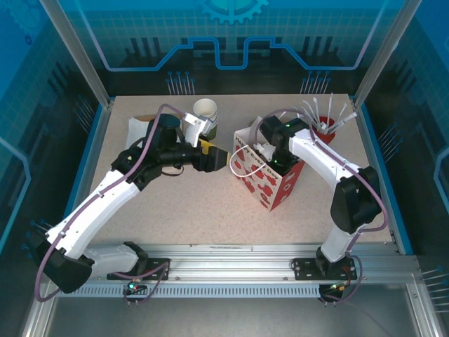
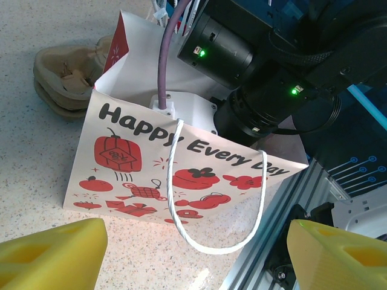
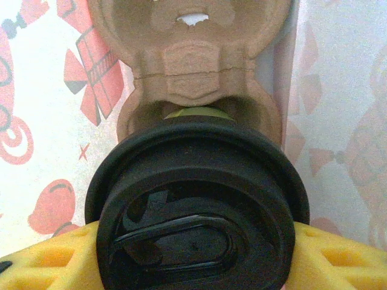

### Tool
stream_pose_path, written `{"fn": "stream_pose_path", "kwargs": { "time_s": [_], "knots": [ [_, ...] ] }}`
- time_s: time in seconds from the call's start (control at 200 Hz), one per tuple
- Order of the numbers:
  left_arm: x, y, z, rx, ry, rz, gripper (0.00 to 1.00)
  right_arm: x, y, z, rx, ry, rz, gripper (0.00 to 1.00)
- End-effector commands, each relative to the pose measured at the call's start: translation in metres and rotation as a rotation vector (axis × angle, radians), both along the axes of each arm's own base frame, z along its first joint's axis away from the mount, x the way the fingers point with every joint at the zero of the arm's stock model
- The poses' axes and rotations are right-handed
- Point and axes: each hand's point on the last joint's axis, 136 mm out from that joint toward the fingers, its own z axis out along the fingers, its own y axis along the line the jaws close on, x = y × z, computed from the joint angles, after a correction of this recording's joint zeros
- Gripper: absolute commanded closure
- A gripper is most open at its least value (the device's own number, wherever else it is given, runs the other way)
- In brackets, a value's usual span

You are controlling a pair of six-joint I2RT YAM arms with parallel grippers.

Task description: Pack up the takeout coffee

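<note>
Black-lidded coffee (image 3: 195,202): lower centre of the right wrist view, inside the bag (image 2: 139,175). A sliver of olive cup wall shows under the lid (image 3: 199,151).
Right end effector (image 3: 193,269): yellow pads (image 3: 48,260) pressed to either side of the lid, holding the coffee. The arm goes down through the bag mouth, centre-right of the top view.
Carrier (image 3: 190,72): brown pulp tray behind and beneath the cup. The cup seems lined up with a socket, probably to keep it upright in the bag. Seated or not: cannot tell.
Left end effector (image 2: 193,257): jaws wide, nothing between them. It hovers near the bag's printed side, likely on hand to steady it.
Handle (image 2: 170,181): white cord hanging down the front, clear of the mouth.
Bench (image 1: 210,210): pale speckled top, level; the bag stands centre-right.
Room: blue-lit panels (image 1: 231,35) around the bench; arm bases on a rail (image 1: 231,267) at the bottom.
</note>
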Motion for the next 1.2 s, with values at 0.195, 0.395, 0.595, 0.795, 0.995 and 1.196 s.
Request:
{"fn": "stream_pose_path", "kwargs": {
  "time_s": [0.195,0.395,0.595,0.795,0.995,1.196],
  "knots": [
    [-0.007,0.0,0.004,0.004,-0.027,-0.019,0.2,-0.003,-0.014,-0.02,-0.049,0.056,-0.02,0.62],
    [-0.007,0.001,0.002,0.006,-0.026,-0.017,0.2,0.0,-0.015,-0.025,-0.052,0.059,-0.024,0.62],
    [-0.007,0.001,0.002,0.006,-0.025,-0.019,0.2,0.002,-0.016,-0.032,-0.065,0.068,-0.025,0.61],
    [-0.007,0.001,0.0,0.007,-0.023,-0.019,0.2,-0.001,-0.019,-0.043,-0.081,0.084,-0.026,0.61],
    [-0.007,0.0,-0.003,0.007,-0.015,-0.02,0.2,-0.004,-0.023,-0.057,-0.103,0.106,-0.029,0.6],
    [-0.007,0.0,-0.007,0.005,-0.005,-0.018,0.2,-0.004,-0.028,-0.071,-0.135,0.122,-0.028,0.59]
  ]
}}
